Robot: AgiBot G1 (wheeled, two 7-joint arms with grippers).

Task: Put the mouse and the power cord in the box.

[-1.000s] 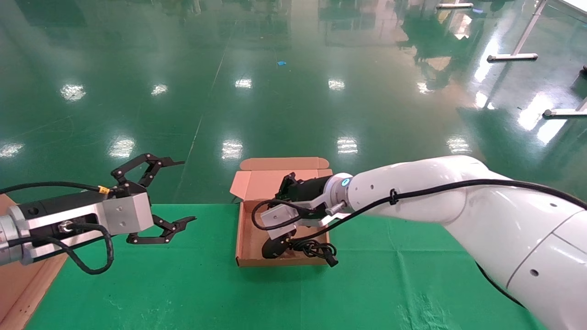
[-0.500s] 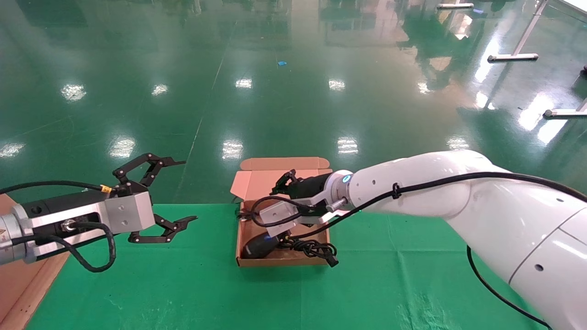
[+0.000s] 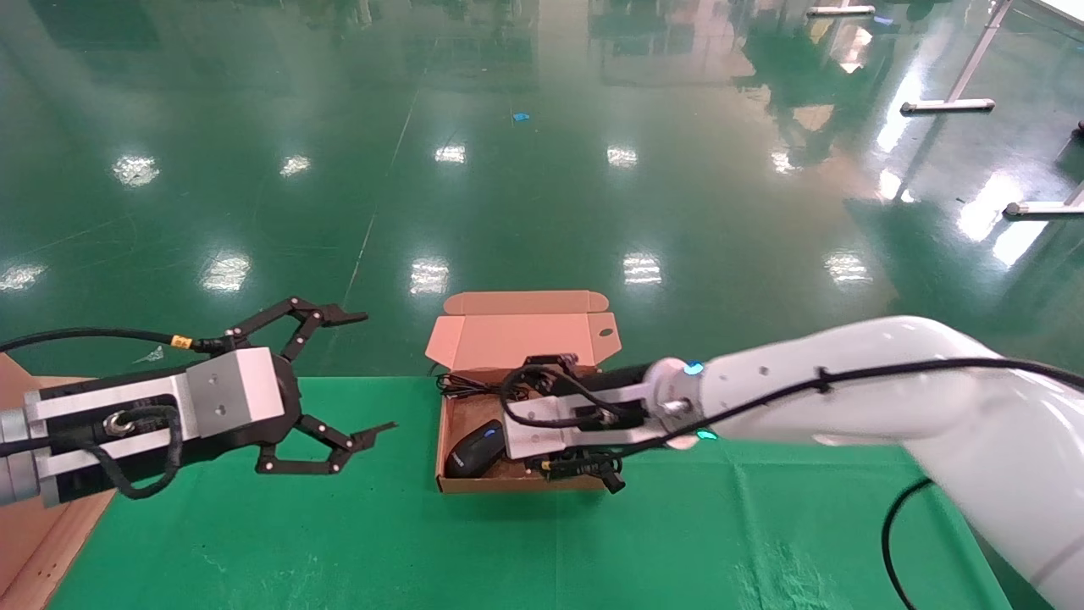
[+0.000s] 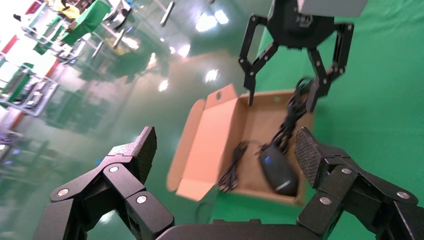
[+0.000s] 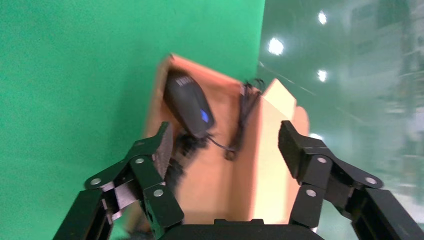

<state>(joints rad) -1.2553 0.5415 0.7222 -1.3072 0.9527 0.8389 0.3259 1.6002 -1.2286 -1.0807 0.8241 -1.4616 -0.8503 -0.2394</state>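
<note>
The brown box [image 3: 456, 481] stands open at the table's far edge, lid [image 3: 521, 339] upright. The black mouse [image 3: 474, 449] with its blue spot lies in the box's front left corner, also seen in the wrist views [image 4: 277, 170] [image 5: 190, 105]. Its thin cable [image 3: 461, 385] is bunched by the back wall. The power cord [image 3: 584, 464] lies in the front right, plug over the rim. My right gripper [image 3: 535, 411] hovers open above the box's right half, holding nothing [image 5: 225, 132]. My left gripper [image 3: 370, 373] is open to the box's left, above the cloth.
Green cloth [image 3: 339, 542] covers the table, which ends just behind the box; shiny green floor lies beyond. A brown cardboard piece [image 3: 34, 542] sits at the left edge under my left arm. Metal stand legs [image 3: 944, 106] are far off at the right.
The mouse has left my right gripper and now lies free in the box. The right gripper has drawn back to the right. The left gripper has shifted slightly toward the box.
</note>
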